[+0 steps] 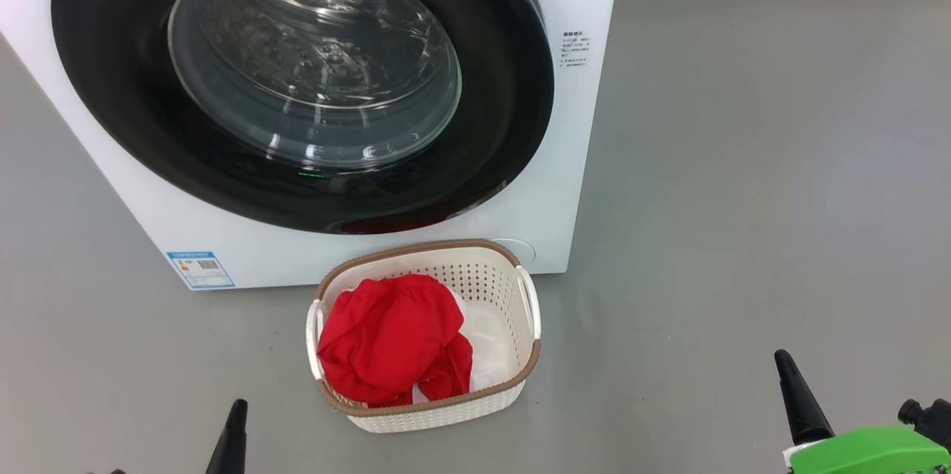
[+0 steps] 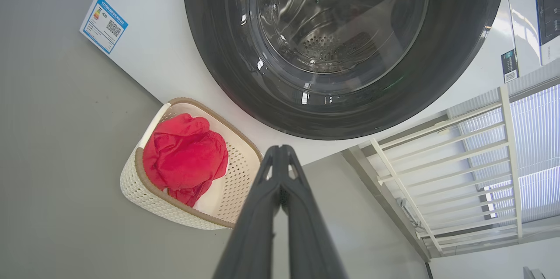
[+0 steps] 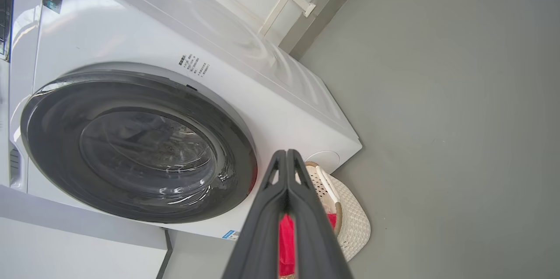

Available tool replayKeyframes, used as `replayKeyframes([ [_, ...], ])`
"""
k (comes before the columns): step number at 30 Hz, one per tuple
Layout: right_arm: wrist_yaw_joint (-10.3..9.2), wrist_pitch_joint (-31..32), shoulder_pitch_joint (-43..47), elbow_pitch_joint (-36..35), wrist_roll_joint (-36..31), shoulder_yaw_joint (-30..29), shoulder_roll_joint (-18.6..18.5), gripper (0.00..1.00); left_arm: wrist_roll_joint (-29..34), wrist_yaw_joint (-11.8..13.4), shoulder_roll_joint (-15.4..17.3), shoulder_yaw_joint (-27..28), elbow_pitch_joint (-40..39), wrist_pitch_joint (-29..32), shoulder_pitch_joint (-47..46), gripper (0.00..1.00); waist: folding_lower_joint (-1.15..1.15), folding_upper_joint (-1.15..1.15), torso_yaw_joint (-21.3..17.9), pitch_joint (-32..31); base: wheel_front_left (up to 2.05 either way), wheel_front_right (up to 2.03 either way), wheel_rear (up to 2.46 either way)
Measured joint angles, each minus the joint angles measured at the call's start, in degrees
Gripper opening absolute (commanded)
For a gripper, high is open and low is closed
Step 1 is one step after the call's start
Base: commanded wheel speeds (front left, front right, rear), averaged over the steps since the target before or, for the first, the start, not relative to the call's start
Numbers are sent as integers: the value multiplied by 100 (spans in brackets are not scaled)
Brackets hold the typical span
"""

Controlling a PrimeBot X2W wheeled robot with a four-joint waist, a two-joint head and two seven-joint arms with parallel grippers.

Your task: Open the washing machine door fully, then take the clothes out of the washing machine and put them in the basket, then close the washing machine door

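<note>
- The washing machine (image 1: 587,162) is plain white, with a small blue-and-white label (image 1: 200,270).
- The washing machine door (image 1: 111,88) has a glossy black rim around clear glass. The drum (image 1: 319,50) seen through it is silvery steel dotted with holes.
- The basket (image 1: 446,414) is cream-white, patterned with rows of small holes, and has a brown woven-look rim.
- The clothes (image 1: 386,333) are bright red with white parts.
- The floor (image 1: 743,162) is flat grey.
- The left end effector (image 1: 236,414) and the right end effector (image 1: 787,370) are black. The housing (image 1: 862,452) at the right one is bright green.
</note>
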Motion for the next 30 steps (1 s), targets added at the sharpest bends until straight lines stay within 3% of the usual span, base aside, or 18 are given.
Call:
replayKeyframes([
  [30, 0, 495, -338, -94, 1642, -118, -14, 0, -1740, 0, -32, 119, 2, 469, -268, 0, 0, 0, -17, -58, 0, 0, 0],
])
